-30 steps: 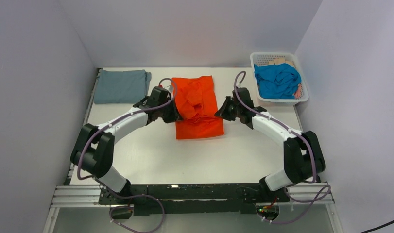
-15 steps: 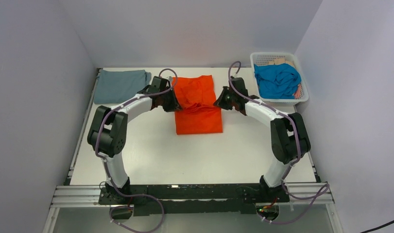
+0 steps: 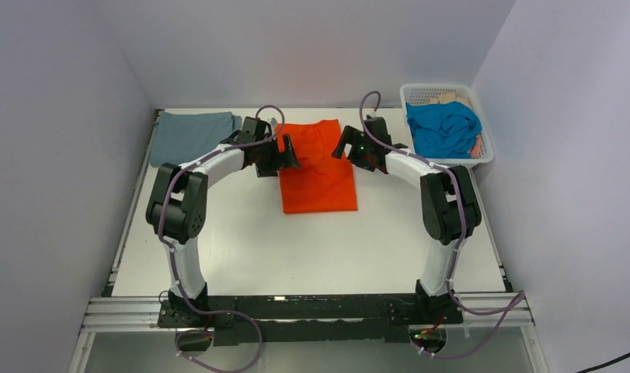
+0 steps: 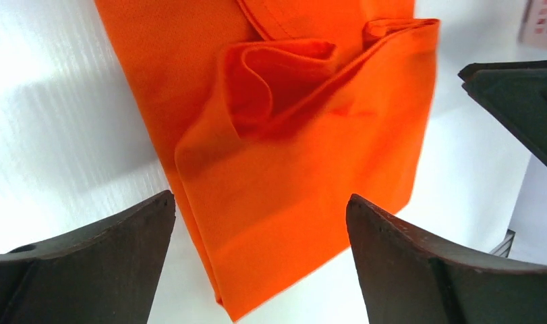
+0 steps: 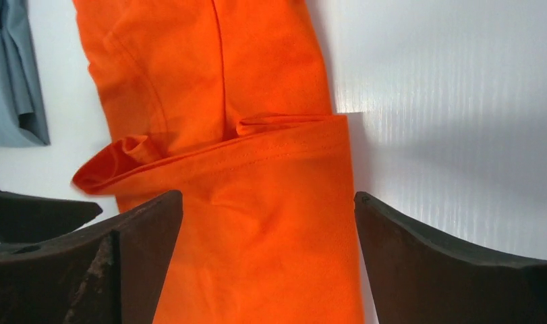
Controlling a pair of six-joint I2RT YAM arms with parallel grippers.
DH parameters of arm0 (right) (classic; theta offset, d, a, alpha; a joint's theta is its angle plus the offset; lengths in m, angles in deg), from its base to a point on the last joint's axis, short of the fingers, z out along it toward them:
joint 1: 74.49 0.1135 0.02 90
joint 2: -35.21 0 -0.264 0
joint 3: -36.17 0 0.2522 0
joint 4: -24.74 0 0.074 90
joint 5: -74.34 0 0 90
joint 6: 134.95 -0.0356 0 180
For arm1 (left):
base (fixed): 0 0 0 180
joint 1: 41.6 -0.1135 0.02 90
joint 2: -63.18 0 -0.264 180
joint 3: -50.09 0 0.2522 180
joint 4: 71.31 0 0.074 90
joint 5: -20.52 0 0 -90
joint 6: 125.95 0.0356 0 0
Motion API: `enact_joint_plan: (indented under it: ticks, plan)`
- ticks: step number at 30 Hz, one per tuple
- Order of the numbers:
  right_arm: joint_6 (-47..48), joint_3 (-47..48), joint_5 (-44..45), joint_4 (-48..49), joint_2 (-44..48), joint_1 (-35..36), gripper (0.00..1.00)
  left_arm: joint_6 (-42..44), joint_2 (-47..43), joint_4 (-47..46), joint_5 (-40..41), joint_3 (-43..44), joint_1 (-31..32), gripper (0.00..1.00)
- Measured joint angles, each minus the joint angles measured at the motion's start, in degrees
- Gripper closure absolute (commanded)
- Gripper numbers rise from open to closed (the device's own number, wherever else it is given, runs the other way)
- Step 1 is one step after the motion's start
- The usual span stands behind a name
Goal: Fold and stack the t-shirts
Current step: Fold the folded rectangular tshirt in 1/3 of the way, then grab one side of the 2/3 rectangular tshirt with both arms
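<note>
The orange t-shirt [image 3: 318, 167] lies flat on the table [image 3: 296, 249], folded into an upright rectangle. Its upper layer is doubled over, so a stitched hem runs across its middle. Where that layer meets the shirt's left edge, the cloth puffs up in a few loose, curled folds.

The left gripper [image 3: 290, 158] sits at the orange t-shirt's left edge, level with its far half. Its jaws are spread wide and hold nothing. From the left wrist, the shirt's rumpled fold lies below and between the two dark jaws, touched by neither.

The right gripper [image 3: 341, 148] sits at the orange t-shirt's right edge, directly across from the left one. Its jaws also gape wide and are empty, and the hem and right border of the shirt show in the gap beneath them.

Left of the orange t-shirt, beyond the left gripper, the grey-blue t-shirt [image 3: 193, 137] lies folded flat. Well to the right of the orange t-shirt, the turquoise t-shirt [image 3: 443, 128] is heaped in a white basket [image 3: 411, 95].
</note>
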Motion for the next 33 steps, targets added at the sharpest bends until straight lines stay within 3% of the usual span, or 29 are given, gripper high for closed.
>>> enact_joint_plan:
  ticks: [10, 16, 22, 24, 28, 33]
  plan:
    - [1.7, -14.3, 1.1, 1.7, 16.9, 2.2, 0.00, -0.1, -21.2, -4.8, 0.5, -16.5, 0.0, 0.01]
    - [1.9, -21.2, 0.2, 1.6, 20.6, 3.0, 0.01, -1.8, -22.5, -5.3, 1.1, -27.0, 1.7, 0.02]
    - [1.3, -25.4, 1.1, -0.9, 20.6, 2.9, 0.10, -5.1, -21.3, -7.0, 1.1, -31.9, 3.0, 0.23]
    - [1.0, -26.3, 1.1, -1.4, 20.6, 2.9, 0.14, -5.9, -19.7, -8.4, 1.5, -31.7, 3.7, 0.37]
    - [0.3, -27.6, 1.1, -1.5, 20.5, 2.9, 0.24, -7.6, -16.2, -9.8, 2.5, -29.6, 5.4, 0.42]
    - [-0.5, -28.4, 1.1, -0.7, 19.2, 2.9, 0.33, -8.9, -13.9, -11.3, 3.1, -28.1, 6.0, 0.57]
